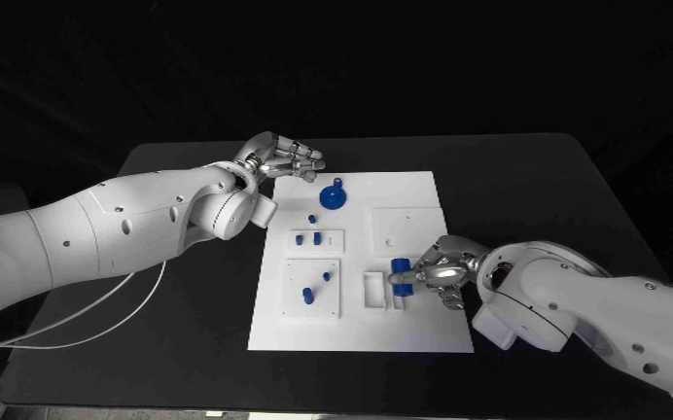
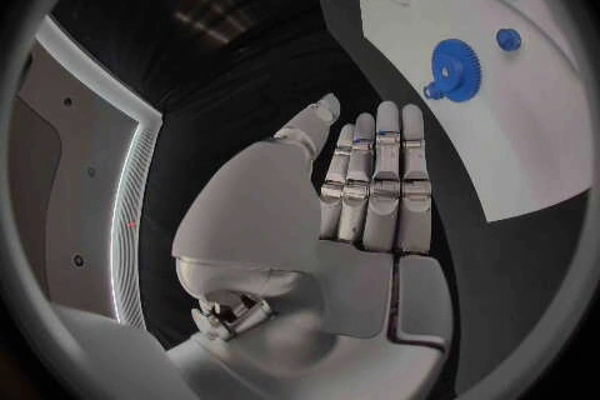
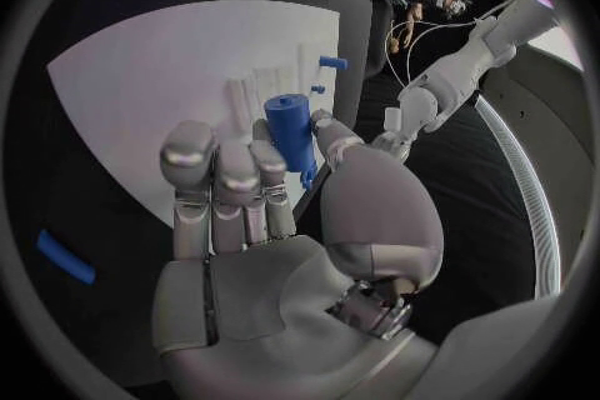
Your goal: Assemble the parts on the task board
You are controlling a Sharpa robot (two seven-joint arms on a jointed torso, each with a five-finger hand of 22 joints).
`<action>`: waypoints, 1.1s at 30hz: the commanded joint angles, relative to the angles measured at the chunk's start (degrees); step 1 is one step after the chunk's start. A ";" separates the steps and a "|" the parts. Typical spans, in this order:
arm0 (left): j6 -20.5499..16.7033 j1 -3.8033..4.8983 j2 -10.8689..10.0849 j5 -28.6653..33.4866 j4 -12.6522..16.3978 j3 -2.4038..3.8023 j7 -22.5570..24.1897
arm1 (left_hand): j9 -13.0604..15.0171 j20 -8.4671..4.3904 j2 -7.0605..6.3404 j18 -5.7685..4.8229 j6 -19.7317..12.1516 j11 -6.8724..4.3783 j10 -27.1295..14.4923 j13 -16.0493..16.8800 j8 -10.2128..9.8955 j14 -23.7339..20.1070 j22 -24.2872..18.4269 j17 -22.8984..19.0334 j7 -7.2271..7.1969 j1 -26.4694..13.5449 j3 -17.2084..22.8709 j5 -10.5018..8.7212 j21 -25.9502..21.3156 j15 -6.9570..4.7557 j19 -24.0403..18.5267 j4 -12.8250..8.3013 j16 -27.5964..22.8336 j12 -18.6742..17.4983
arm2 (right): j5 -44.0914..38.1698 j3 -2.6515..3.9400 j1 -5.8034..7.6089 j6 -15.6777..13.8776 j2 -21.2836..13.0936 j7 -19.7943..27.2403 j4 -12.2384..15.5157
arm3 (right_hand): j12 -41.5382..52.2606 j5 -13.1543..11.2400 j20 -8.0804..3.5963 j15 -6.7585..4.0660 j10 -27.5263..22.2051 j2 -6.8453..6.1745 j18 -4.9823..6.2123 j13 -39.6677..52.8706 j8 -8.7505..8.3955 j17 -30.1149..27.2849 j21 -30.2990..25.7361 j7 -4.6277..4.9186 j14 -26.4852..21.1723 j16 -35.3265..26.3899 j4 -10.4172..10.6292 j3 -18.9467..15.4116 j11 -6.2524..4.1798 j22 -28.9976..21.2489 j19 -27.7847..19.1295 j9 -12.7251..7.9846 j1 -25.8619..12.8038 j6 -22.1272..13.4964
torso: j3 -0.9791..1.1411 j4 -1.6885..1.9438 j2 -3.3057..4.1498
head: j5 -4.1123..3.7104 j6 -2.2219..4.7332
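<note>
The white task board (image 1: 421,332) lies mid-table. My right hand (image 1: 441,269) hovers over its near right part and pinches a horizontal blue cylinder (image 1: 402,276) between thumb and fingers. The right wrist view shows the same cylinder (image 3: 290,132) held at the fingertips of that hand (image 3: 269,210), above the board (image 3: 163,70). My left hand (image 1: 281,159) is at the board's far left corner, fingers straight and holding nothing. Its wrist view shows this flat hand (image 2: 363,195) beside a blue gear (image 2: 456,70). The gear (image 1: 333,195) lies on the board's far part.
Small blue pegs stand on the board's left side (image 1: 318,238) (image 1: 307,295), with another (image 1: 311,218) near the gear. A blue piece (image 3: 65,258) lies on the dark table beside the board. A white cable (image 1: 98,318) runs along the table's left side.
</note>
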 commanded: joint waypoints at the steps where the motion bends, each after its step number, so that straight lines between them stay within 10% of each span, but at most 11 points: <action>1: 0.76 0.04 0.15 0.29 0.14 0.03 0.11 | -0.03 0.02 0.15 -0.67 -0.28 0.27 -0.23 -0.02 -0.15 -0.02 -0.06 0.07 -0.02 0.57 -0.03 0.28 -0.06 0.34 0.39 0.17 -0.19 0.32 | 0.47 -0.30 0.05 2.35 0.61 -1.42 -0.27 | -0.36 -0.51 -0.08 -0.07 0.05 -0.44 -0.45 -0.13 0.16 0.10 0.13 -0.01 0.21 0.18 0.61 -0.06 -0.02 5.60 3.18 -0.07 -0.04 0.65 | -0.06 0.01 -0.01 | 0.04 -0.14; 18: 0.98 0.05 0.37 0.29 0.15 0.00 -0.08 | -0.03 0.04 0.11 -0.69 -0.20 0.28 -0.24 -0.02 -0.15 -0.05 -0.35 0.07 -0.04 0.48 -0.07 0.29 -0.06 0.36 0.42 0.21 -0.20 0.32 | -3.18 -3.18 0.30 3.55 4.73 -2.74 -3.55 | -0.85 -2.18 -0.07 -0.07 -0.02 -1.68 -0.49 -0.80 0.17 0.18 -0.02 0.03 0.22 -0.14 3.57 -0.12 0.00 5.60 3.19 -0.34 0.09 0.85 | 0.05 0.05 0.06 | 0.55 -0.35; 33: 1.08 0.05 0.31 0.29 0.18 0.00 -0.21 | -0.03 0.07 0.09 -0.69 -0.23 0.29 -0.30 -0.01 -0.15 -0.11 -0.64 0.07 -0.04 0.46 -0.10 0.28 -0.07 0.38 0.44 0.28 -0.19 0.33 | -4.79 -3.53 0.30 2.58 6.09 -2.12 -3.71 | -0.83 -2.61 -0.09 -0.08 0.07 -1.77 -0.50 -0.88 0.16 0.31 0.17 -0.02 0.25 -0.08 4.22 -0.03 -0.04 5.65 3.22 -0.29 0.18 1.03 | 0.03 0.02 0.04 | 0.95 -0.28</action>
